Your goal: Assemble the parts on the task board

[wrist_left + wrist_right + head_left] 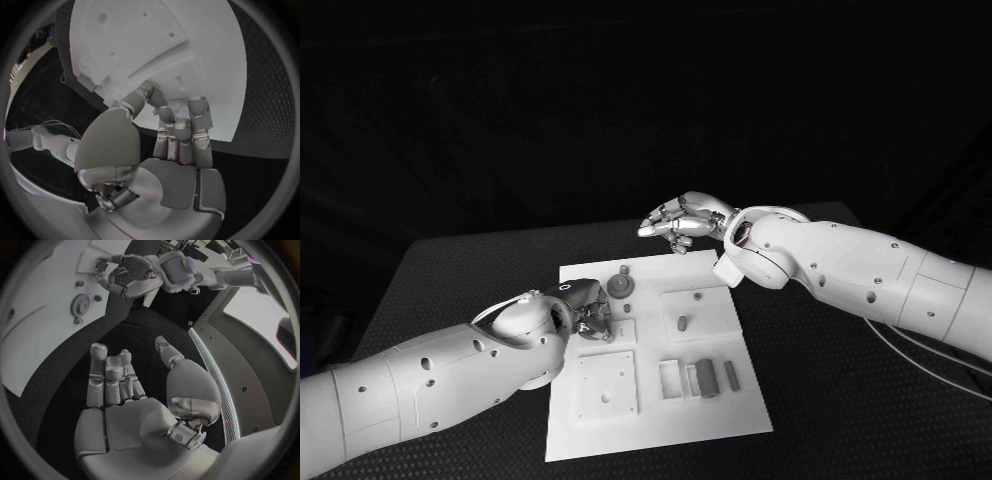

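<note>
The white left arm reaches in from the near left, its silver many-fingered left hand bent down at the wrist with fingers curled together, tips pointing downward. The white right arm comes in from the right, and its silver many-fingered right hand hangs raised, fingers loosely extended, apart and holding nothing.

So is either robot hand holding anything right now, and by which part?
Nothing is held. The right robot hand hovers open beyond the task board. The left robot hand rests its fingertips on the board, gripping no part.
</note>
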`<state>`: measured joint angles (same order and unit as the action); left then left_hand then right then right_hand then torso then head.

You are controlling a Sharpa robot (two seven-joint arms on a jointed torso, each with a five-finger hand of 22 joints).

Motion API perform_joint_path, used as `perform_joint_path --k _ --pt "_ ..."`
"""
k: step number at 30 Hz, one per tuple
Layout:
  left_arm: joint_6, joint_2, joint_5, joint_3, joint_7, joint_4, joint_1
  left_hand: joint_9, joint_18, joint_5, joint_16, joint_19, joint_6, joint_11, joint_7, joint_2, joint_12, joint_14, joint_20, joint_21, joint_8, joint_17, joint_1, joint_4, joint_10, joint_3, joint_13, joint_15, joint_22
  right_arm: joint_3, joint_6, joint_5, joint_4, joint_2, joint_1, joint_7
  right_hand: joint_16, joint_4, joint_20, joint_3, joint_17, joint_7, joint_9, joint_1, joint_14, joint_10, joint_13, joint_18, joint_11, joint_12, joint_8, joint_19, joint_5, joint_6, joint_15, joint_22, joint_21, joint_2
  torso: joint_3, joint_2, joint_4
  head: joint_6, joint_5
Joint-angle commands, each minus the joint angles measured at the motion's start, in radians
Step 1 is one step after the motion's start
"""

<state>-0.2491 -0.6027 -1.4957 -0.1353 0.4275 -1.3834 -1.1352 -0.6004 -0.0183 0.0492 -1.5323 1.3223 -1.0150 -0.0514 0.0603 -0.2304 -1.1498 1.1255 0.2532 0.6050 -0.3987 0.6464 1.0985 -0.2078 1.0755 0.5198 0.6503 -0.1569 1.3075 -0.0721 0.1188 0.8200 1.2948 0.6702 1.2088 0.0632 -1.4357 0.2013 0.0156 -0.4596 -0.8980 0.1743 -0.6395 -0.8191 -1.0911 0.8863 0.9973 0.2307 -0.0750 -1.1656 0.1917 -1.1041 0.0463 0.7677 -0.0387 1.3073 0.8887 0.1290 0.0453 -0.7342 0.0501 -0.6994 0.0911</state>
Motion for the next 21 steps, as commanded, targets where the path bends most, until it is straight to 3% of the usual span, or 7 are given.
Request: perform_joint_path --k 1,21 --pt "-0.004 0.002 0.003 0.0 -0.003 -0.002 0.0 0.0 -0.039 0.002 0.005 -0.003 0.004 0.006 0.007 -0.012 0.004 0.005 -0.001 -0.005 0.001 0.001 0.0 0.0 -0.003 -0.005 0.002 0.003 0.018 0.0 -0.01 0.007 0.001 -0.001 -0.001 0.007 -0.004 -0.001 0.01 0.004 0.002 0.008 -0.001 0.006 0.008 0.001 -0.001 0.031 0.005 -0.004 0.002 0.001 0.002 -0.001 0.0 0.012 -0.006 0.0 -0.0007 0.0 0.0005 -0.001 0.0" --pt "0.011 -0.001 0.004 0.0 0.004 0.003 0.0 -0.002 -0.042 0.001 0.004 -0.003 0.009 0.008 0.008 -0.012 0.003 0.004 -0.003 -0.006 0.001 0.002 0.002 -0.001 -0.003 -0.005 0.002 0.005 0.018 0.0 -0.009 0.007 0.001 0.0 -0.001 0.006 -0.004 -0.001 0.01 0.004 0.002 0.008 -0.001 0.006 0.008 0.0 -0.002 0.031 0.005 -0.004 0.001 0.0 0.002 -0.001 0.0 0.012 -0.006 0.0 -0.0003 0.0 0.0003 -0.003 -0.001"
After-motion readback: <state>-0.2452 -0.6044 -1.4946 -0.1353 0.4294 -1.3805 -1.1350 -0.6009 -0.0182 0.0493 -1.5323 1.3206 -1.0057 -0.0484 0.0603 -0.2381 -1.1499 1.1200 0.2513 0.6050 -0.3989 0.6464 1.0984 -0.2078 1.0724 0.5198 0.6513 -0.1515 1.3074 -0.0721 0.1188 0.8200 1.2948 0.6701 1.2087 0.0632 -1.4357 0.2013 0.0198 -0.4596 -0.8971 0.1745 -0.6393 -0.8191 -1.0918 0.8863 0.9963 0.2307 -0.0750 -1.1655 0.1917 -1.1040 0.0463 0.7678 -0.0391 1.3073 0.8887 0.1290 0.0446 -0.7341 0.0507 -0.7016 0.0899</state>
